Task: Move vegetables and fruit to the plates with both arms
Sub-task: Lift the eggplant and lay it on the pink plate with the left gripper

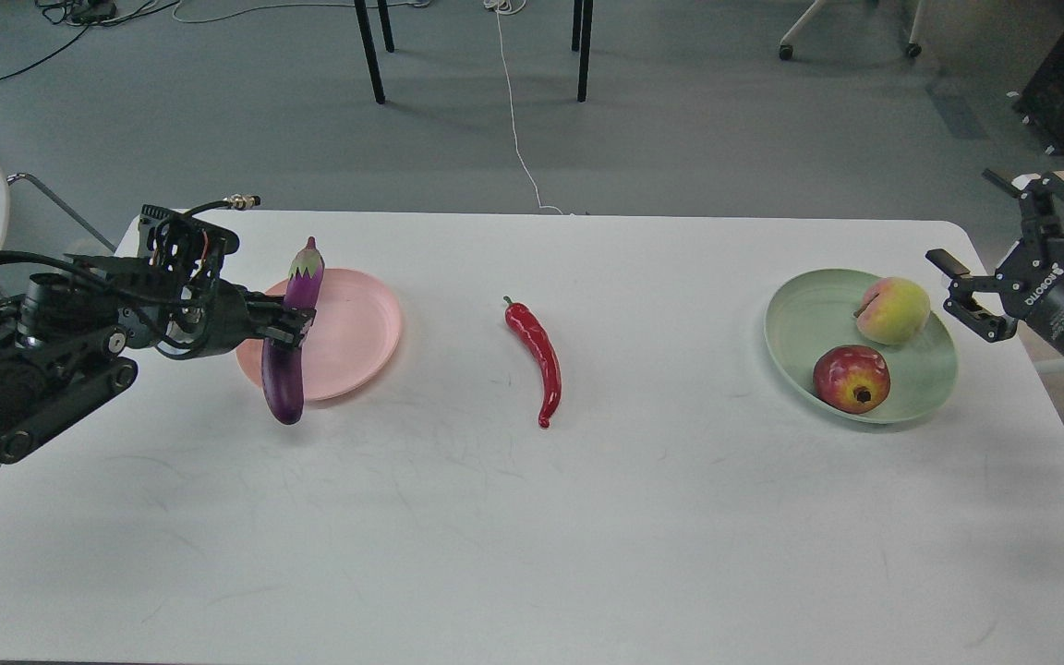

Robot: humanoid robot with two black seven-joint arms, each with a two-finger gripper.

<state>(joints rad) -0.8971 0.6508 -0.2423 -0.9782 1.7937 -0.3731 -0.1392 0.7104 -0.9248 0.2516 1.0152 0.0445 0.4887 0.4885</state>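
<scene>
A white table (532,517). Toward its left edge, the left claw (290,325) grips an eggplant (290,337) upright by its middle, in front of a pink plate (347,328). A red chili (537,356) lies at the table's center. Near the right edge, a green plate (800,319) holds a pomegranate (852,378) and, behind it, a peach (894,311). The right claw (957,291), just beside that plate, is spread and empty.

a white table (532,517) stands on grey floor (680,139); a white cable (515,120) trails between black legs (370,51).
</scene>
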